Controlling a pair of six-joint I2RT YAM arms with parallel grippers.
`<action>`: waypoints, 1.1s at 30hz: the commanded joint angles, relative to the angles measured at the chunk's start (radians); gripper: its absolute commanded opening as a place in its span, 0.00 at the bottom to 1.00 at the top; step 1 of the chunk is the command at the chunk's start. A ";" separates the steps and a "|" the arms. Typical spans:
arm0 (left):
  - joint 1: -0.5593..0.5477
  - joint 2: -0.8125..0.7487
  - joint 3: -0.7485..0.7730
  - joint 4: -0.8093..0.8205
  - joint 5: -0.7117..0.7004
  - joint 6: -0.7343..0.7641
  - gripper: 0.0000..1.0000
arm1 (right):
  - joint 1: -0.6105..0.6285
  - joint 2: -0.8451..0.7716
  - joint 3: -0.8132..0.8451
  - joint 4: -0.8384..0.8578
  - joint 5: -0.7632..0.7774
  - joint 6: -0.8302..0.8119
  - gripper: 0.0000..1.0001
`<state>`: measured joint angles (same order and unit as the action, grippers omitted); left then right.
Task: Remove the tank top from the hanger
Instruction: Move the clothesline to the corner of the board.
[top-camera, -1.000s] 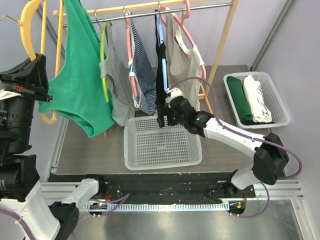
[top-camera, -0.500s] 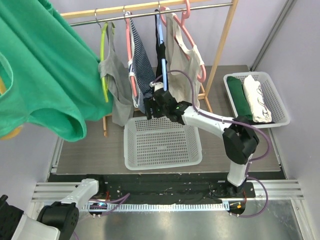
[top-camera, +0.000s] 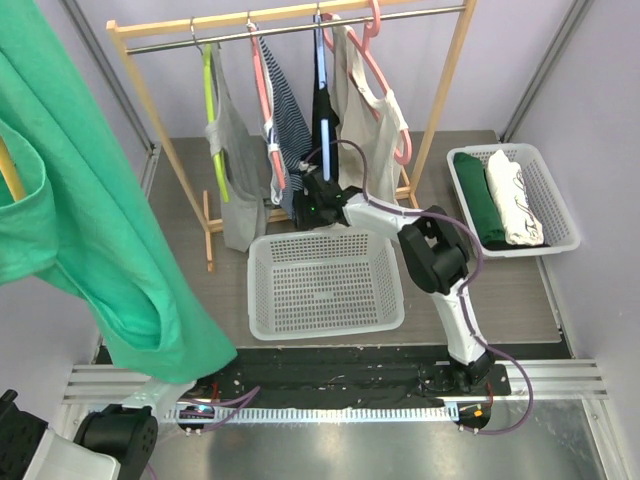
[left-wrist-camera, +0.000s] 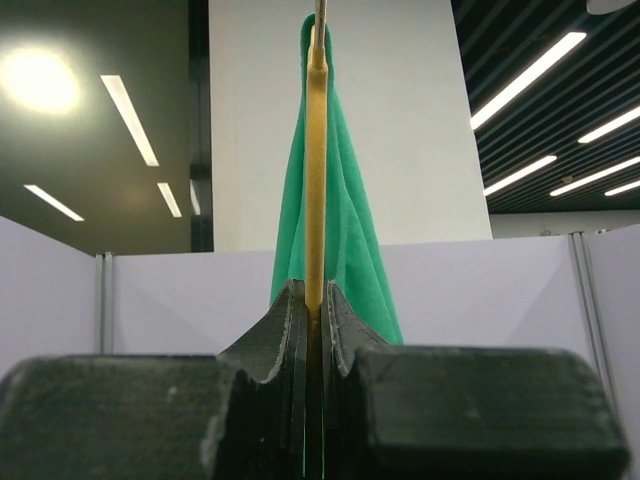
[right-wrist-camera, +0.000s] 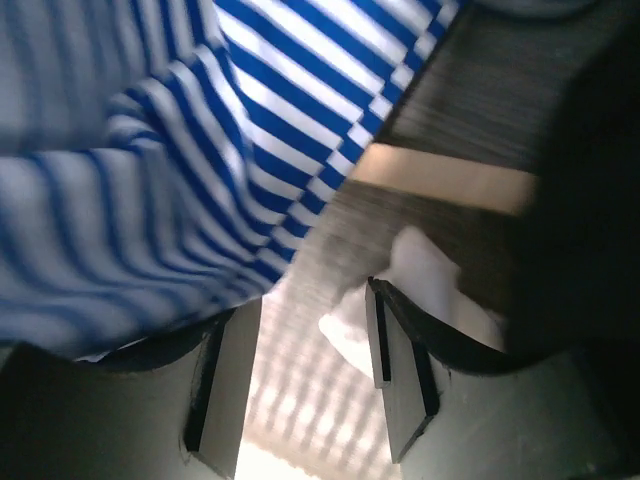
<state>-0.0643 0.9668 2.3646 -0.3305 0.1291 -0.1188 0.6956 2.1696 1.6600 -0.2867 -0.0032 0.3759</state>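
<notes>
Top external view: a green tank top (top-camera: 90, 200) fills the left side of the picture, hanging close to the camera and high above the surface (top-camera: 225, 280), draped on a yellow hanger (top-camera: 9, 172) whose edge shows through an armhole. Behind it stands a wooden clothes rack (top-camera: 441, 110) with a metal rail carrying a grey top (top-camera: 235, 170), a blue-and-white striped top (top-camera: 285, 120), a black garment (top-camera: 322, 120) and a beige top (top-camera: 365, 120). A large white mesh basket (top-camera: 325, 300) sits below the rack, and a smaller white basket (top-camera: 565, 205) at the right holds folded green and white clothes. The right arm (top-camera: 440, 260) reaches around the large basket to the hem of the striped top. In the right wrist view its jaws stand apart with nothing between them, the striped cloth just above. In the left wrist view the left jaws are closed tight on the flat yellow hanger, the green cloth folded over it.
</notes>
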 joint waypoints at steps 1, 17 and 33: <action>-0.002 0.013 0.007 0.064 0.000 0.031 0.00 | -0.004 0.085 0.159 -0.115 -0.081 0.000 0.54; -0.014 0.001 -0.051 0.036 -0.002 0.076 0.00 | -0.041 0.252 0.339 0.122 -0.054 0.265 0.55; -0.012 0.015 -0.091 0.027 0.038 0.027 0.00 | -0.099 0.325 0.426 0.253 0.071 0.439 0.54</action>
<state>-0.0727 0.9668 2.2566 -0.3855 0.1398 -0.0673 0.6155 2.5034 2.0602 -0.1509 0.0002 0.7635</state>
